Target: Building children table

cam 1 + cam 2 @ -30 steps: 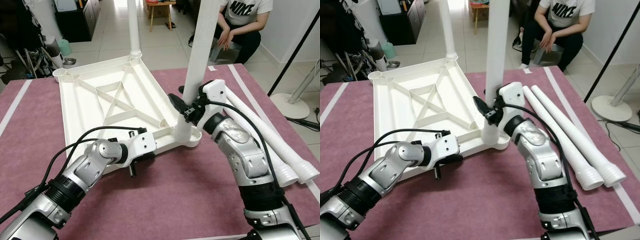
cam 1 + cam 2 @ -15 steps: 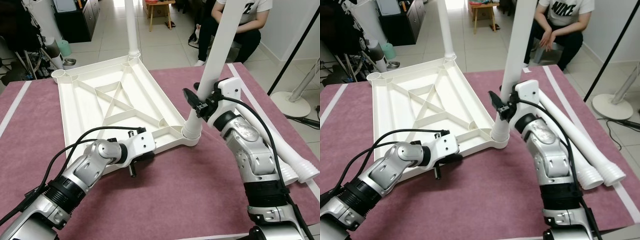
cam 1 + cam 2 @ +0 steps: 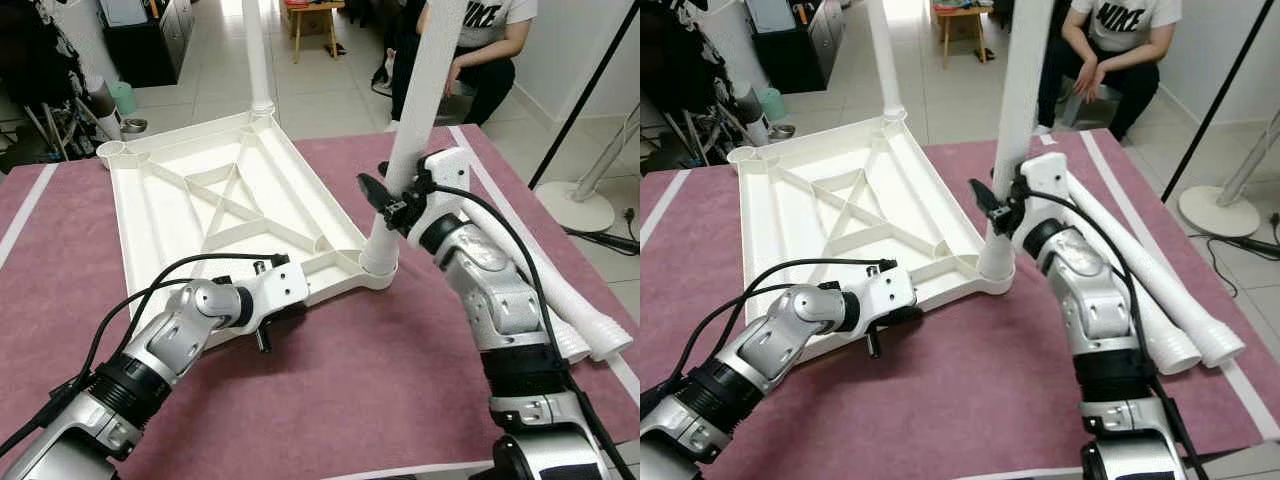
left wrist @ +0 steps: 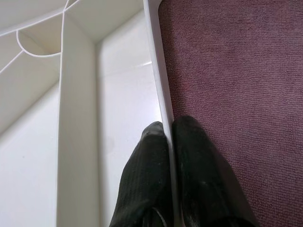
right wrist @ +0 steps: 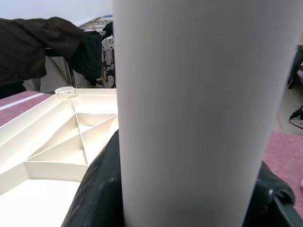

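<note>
Left claw [image 4: 166, 142]: pinching tabletop [image 3: 190, 215] rim.
Right claw [image 3: 385, 205]: clamped around upright leg [image 3: 415, 140] in corner socket.
Spare legs [image 3: 1160, 300]: on mat.

Bright even daylight, sharp, soft shadows

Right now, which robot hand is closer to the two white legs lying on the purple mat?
Right. The right gripper grips a standing leg beside the two loose legs; the left gripper pinches the tabletop's rim, farther away.

Tabletop, white, upturned [image 3: 200, 215]: 1. Legs fitted upright [image 3: 425, 90]: 2. Legs loose on mat [image 3: 1140, 270]: 2. Grippers: 2. Person seated [image 3: 1110, 40]: 1.
</note>
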{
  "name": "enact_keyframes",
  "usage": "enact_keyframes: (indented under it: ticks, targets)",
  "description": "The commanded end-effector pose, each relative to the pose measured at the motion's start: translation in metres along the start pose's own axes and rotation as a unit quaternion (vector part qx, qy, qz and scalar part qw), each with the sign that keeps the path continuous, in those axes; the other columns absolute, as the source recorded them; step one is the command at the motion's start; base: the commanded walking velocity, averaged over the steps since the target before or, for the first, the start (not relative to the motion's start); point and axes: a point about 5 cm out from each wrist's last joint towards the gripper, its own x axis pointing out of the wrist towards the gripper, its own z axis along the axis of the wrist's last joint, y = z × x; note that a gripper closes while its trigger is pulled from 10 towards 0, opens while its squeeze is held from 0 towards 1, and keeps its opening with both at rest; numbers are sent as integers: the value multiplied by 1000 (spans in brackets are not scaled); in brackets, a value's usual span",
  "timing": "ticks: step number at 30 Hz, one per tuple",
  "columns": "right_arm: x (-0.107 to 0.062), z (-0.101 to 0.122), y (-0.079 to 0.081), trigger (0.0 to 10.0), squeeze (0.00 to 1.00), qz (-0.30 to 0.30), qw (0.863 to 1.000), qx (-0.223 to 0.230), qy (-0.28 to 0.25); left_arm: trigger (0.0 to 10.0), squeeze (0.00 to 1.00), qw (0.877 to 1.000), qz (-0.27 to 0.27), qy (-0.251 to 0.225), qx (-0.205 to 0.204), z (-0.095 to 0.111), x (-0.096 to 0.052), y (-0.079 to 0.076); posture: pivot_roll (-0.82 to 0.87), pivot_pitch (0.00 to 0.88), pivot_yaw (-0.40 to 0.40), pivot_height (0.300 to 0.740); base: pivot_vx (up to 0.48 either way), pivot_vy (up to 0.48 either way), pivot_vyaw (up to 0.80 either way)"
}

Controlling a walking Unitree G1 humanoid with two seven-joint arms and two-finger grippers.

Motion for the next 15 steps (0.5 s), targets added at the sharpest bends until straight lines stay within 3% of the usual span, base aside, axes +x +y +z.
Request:
enact_keyframes:
  ticks: [1,9,15]
  targets:
    - [-4,-24,5,10000,0,-5,999,-2,54,10000,0,998,46,36,6,-13,2,-1,-22,0,112,740,0,0,0]
    - [-7,-30,14,10000,0,-14,998,-18,52,10000,0,998,47,34,7,-13,3,0,-28,0,110,740,0,0,0]
    - [-16,-38,10,10000,0,-85,995,-22,55,10000,0,998,48,35,8,-13,4,0,-33,0,115,740,0,0,0]
